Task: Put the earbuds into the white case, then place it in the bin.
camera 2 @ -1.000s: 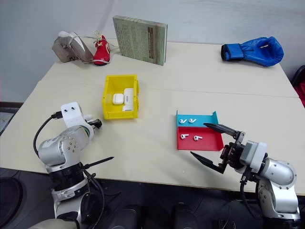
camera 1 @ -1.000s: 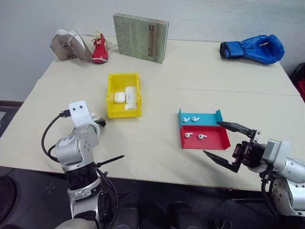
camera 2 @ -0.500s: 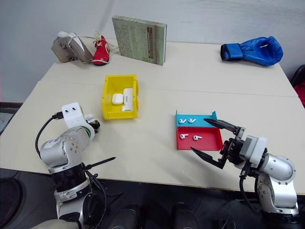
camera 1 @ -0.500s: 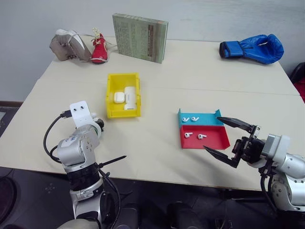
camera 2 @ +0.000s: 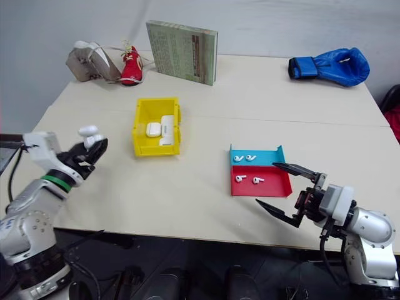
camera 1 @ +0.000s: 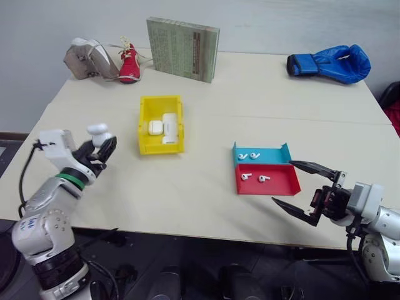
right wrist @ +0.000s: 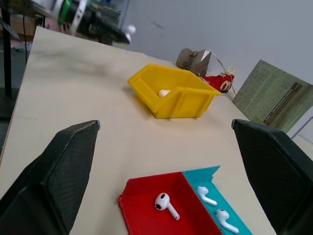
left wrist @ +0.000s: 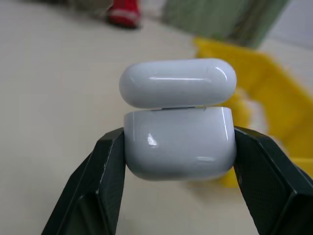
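Left gripper: jaws closing on the lower half of the white case, one black finger pressing each short side; the case is riding upright above the near-left part of the table, clear of the surface.

Right gripper: jaws standing wide apart with nothing between them, hovering just in front of the red tray.

Step in hand, as judged: carrying the case toward the earbuds for loading. Advice for doing it well: keeping the grip low on the body so the lid is free to swing; keeping the case level and its opening facing up; bringing it near the trays, where the right gripper can be lifting one bud at a time by the stem.

White case, appearance: small, glossy, round-cornered; lid sitting slightly raised, a thin dark seam showing along the hinge line. Smooth shell, probably slippery under light pressure.

Earbuds: one pair lying in the red tray, another pair lying in the adjoining teal tray; all loose, none in the case.

Bin: yellow, standing mid-table, well apart from the right gripper but close to the left one, already containing two other white cases.
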